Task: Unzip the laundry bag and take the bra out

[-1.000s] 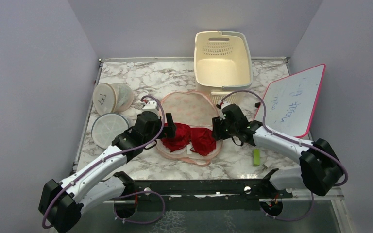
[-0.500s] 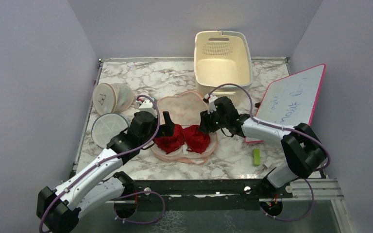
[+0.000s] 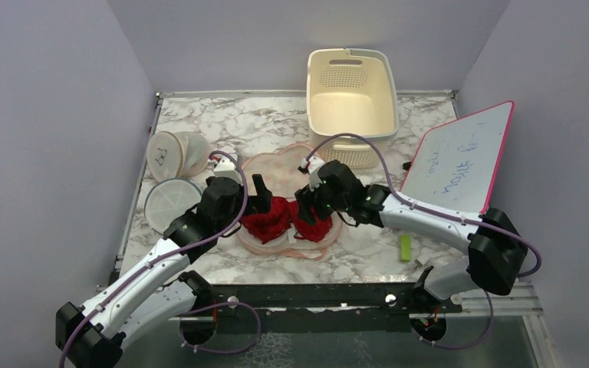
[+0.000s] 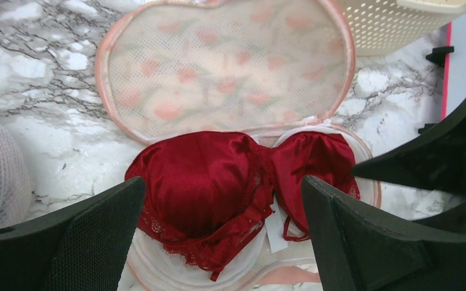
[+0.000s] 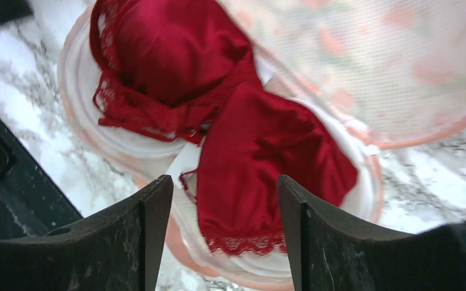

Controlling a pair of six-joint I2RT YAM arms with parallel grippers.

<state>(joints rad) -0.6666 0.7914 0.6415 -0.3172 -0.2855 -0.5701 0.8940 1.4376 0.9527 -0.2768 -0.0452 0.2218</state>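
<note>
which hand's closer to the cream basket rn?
Right. The right hand hovers over the bra on the side nearer the basket; the left hand is over the other cup, farther away.

Both arms are bolted to a long black metal rail (image 3: pixel 314 295) that carries two round silver screw heads (image 3: pixel 232 300). The left arm (image 3: pixel 149 268), at the rail's left end, has slim white shell links between chunky black joint housings. The right arm (image 3: pixel 429 218), at the rail's right end, is built the same. A thin purple cable (image 3: pixel 234 222) loops along each arm away from the rail. The left gripper (image 4: pixel 221 182) has matt black wedge-shaped fingers (image 4: pixel 79 242) with finely dimpled inner faces. The right gripper (image 5: pixel 223 179) has black fingers (image 5: pixel 121 242) scuffed with pale specks.
</note>
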